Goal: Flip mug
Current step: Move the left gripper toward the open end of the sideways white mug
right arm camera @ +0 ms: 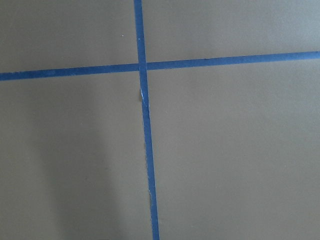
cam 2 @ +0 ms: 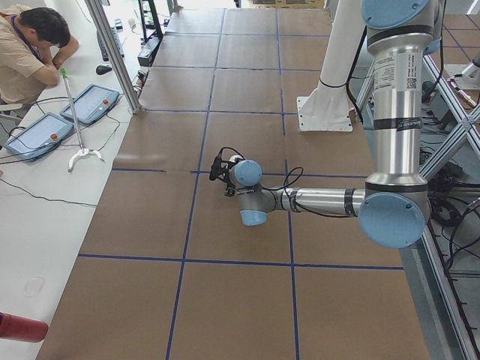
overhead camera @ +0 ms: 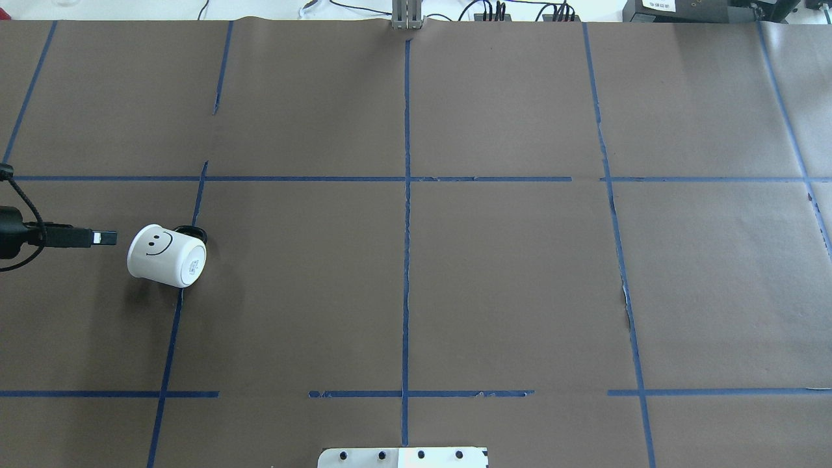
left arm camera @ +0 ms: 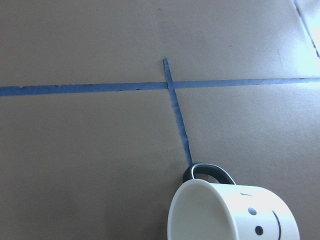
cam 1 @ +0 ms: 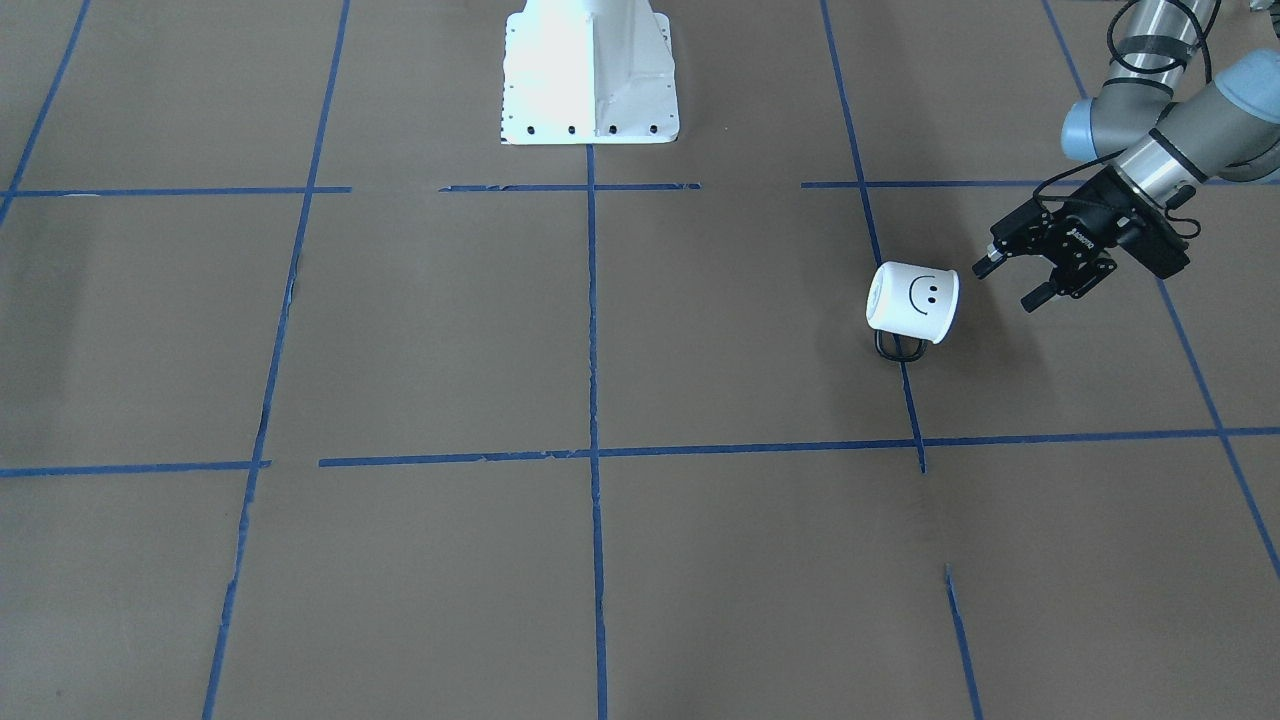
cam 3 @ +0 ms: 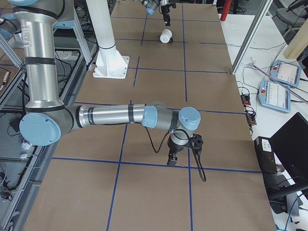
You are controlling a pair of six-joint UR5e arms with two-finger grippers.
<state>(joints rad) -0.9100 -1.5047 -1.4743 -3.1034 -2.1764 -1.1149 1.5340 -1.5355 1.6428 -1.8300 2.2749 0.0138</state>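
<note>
Taking the overhead view as the clock, the mug (overhead camera: pixel 167 255) lies on its side near the 9 o'clock edge of the table (overhead camera: pixel 455 292). Its stickered bottom points toward 3 and its handle (overhead camera: pixel 192 232) rests on the table at about 1. The left gripper (cam 1: pixel 1008 284) hovers just beside it at 9, jaws spread and empty. The approach seems under way. A sound grip would slip one finger inside the mouth and one outside the wall, well clear of the handle, then pinch firmly, since the round mug may roll. The right gripper (cam 3: pixel 172 160) is well apart, and its jaws stand open.
</note>
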